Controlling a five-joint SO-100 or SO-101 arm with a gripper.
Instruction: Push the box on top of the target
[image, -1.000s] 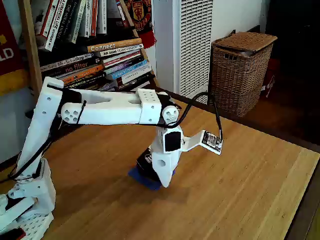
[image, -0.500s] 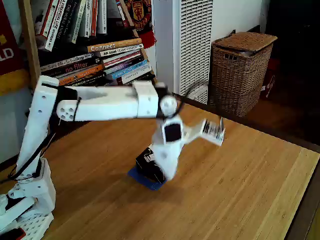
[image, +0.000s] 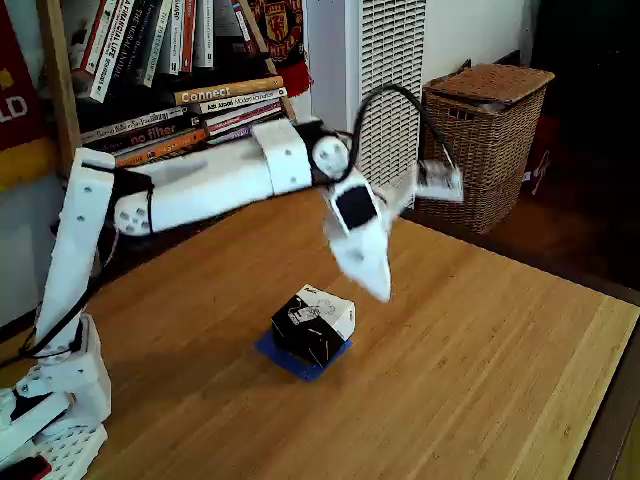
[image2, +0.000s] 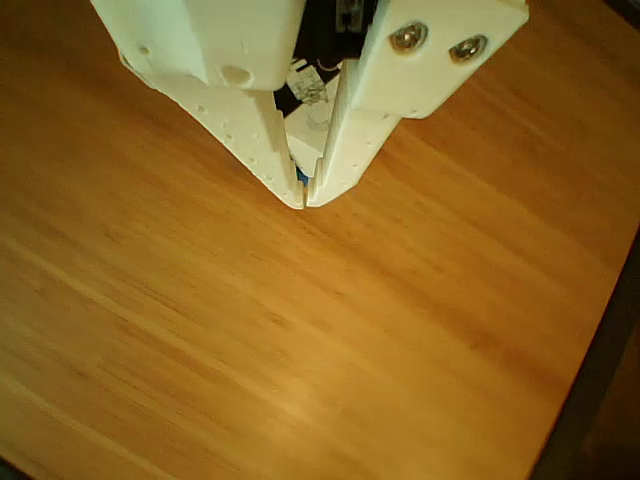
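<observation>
box (image: 314, 325) sits over most of the blue target (image: 290, 358), gripper (image: 380, 290) raised clear with fingers pinched together, empty, likely done pushing.

My count from the fixed view: one box (image: 314, 322); one target (image: 296, 357) of blue tape, under the box; one wicker basket (image: 483, 143); one white arm (image: 215, 180) with one pincer (image: 379, 290); one tabletop (image: 480, 370); one bookshelf (image: 150, 80), books too many and too blurred for me to count.
</observation>
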